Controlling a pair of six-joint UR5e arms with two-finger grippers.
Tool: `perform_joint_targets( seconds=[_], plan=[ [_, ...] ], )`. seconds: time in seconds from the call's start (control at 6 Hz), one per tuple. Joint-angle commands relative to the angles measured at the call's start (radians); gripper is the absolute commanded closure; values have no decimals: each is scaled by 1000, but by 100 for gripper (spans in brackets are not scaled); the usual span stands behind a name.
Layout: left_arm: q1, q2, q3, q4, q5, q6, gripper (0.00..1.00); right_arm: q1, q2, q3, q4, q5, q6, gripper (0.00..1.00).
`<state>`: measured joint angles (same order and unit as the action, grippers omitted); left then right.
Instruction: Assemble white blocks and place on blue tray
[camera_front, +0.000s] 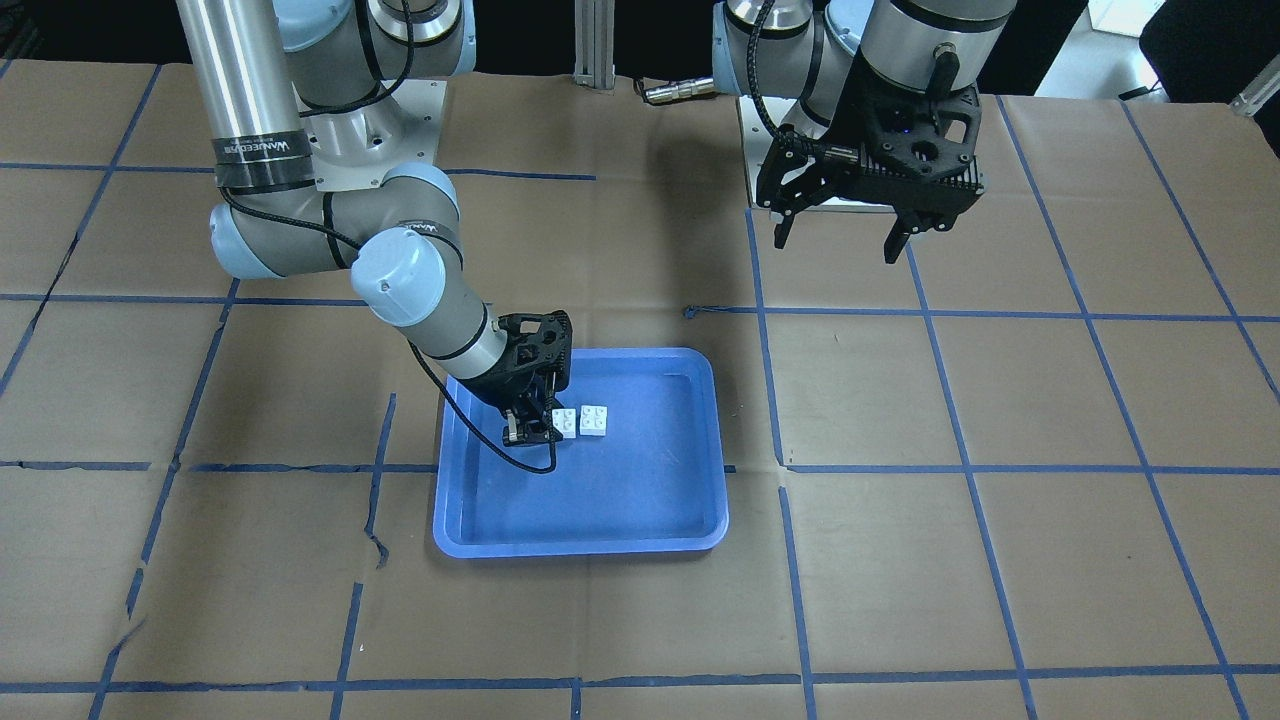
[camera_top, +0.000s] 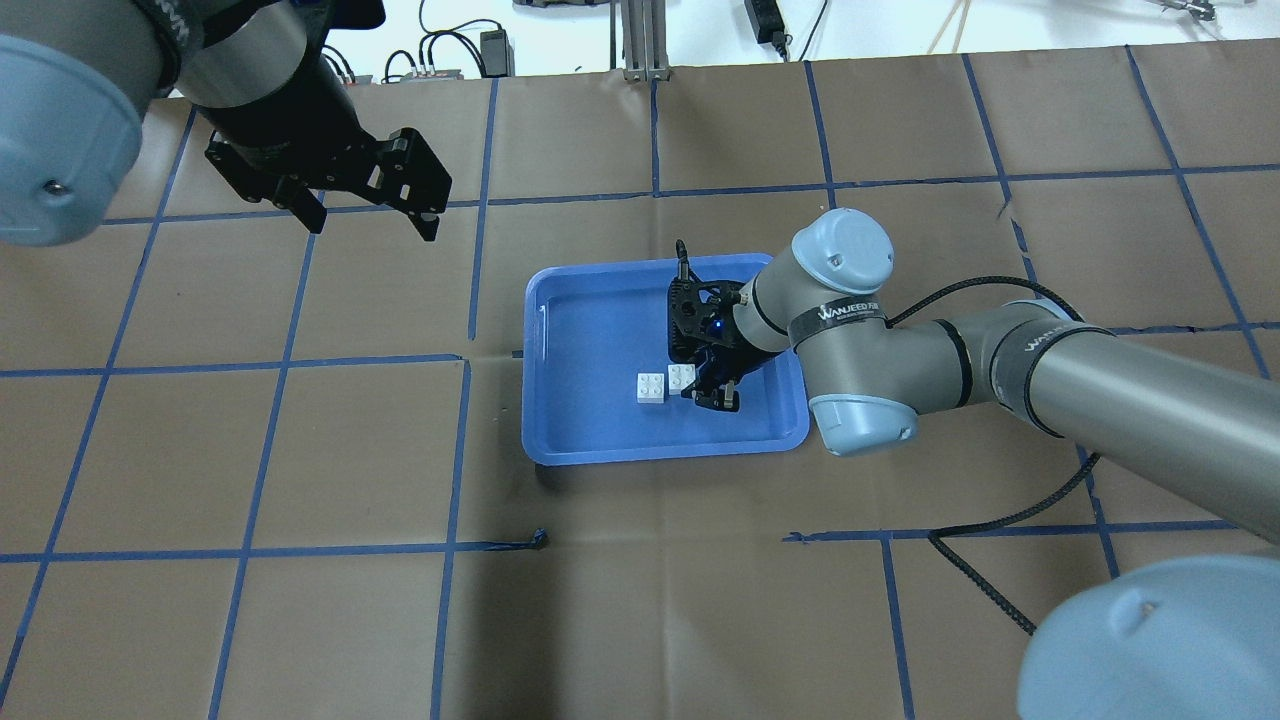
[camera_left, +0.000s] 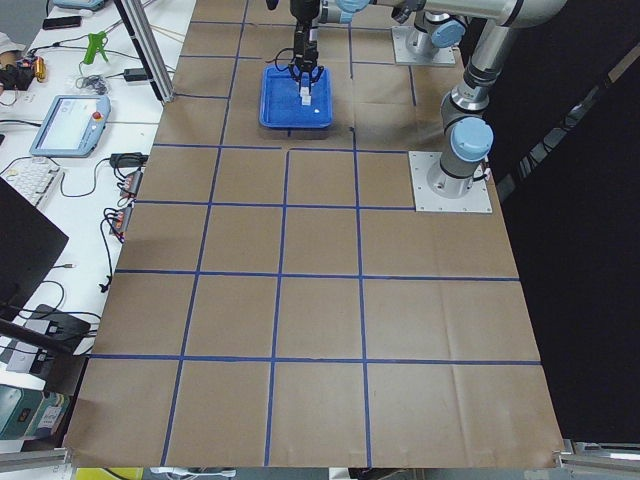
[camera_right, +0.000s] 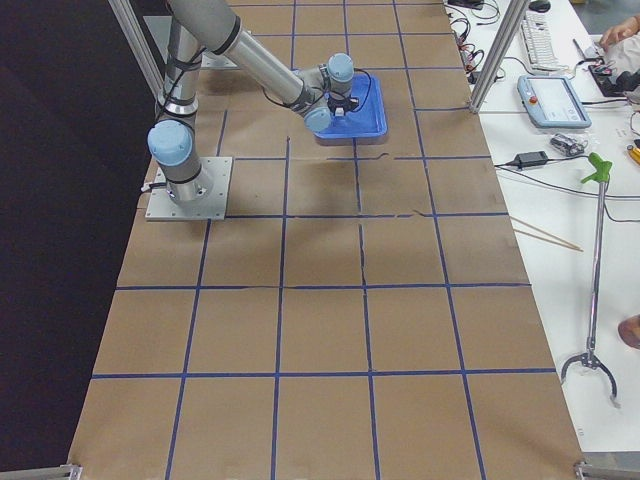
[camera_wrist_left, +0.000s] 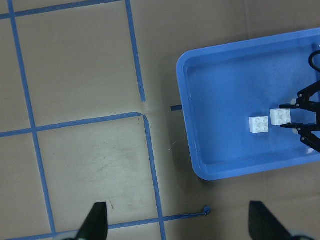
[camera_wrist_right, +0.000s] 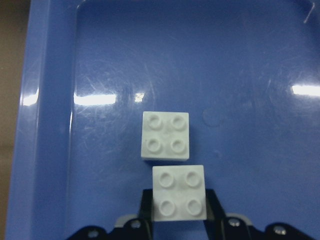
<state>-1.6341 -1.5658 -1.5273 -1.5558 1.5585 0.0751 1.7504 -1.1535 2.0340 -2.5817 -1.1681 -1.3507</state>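
- Right tool (camera_wrist_right: 179, 200) clamps one block (camera_wrist_right: 179, 192) by its flat sides, low inside the tray (camera_top: 590, 330).
- Blocks look light, rigid and slick; a side pinch seems best, studs left free.
- Second block (camera_wrist_right: 165, 135) sits just beside it, studs up.
- Left tool (camera_top: 372, 222) hangs spread wide above the table (camera_top: 300, 450), well apart.

Near right arm (camera_right: 262, 62) on a silver base plate (camera_right: 190, 200), stretched across the brown paper table (camera_right: 320, 330) with blue tape grid. Ends with the wrist over the blue tray (camera_right: 374, 118) at the far part, covering much of its inside. On the white bench (camera_right: 520, 230) beside: keyboard (camera_right: 540, 40), teach pendant (camera_right: 553, 101), power adapter (camera_right: 528, 159), green-handled grabber tool (camera_right: 595, 280).
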Motion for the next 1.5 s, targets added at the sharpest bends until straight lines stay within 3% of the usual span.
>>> perform_joint_targets(
  seconds=[0.0,1.33],
  plan=[
    [0,1,1,0,0,0,1,6,4,0,0,-1,15,68],
    [0,6,-1,-1,2,0,1,23,3,3,0,-2,16,68]
  ],
)
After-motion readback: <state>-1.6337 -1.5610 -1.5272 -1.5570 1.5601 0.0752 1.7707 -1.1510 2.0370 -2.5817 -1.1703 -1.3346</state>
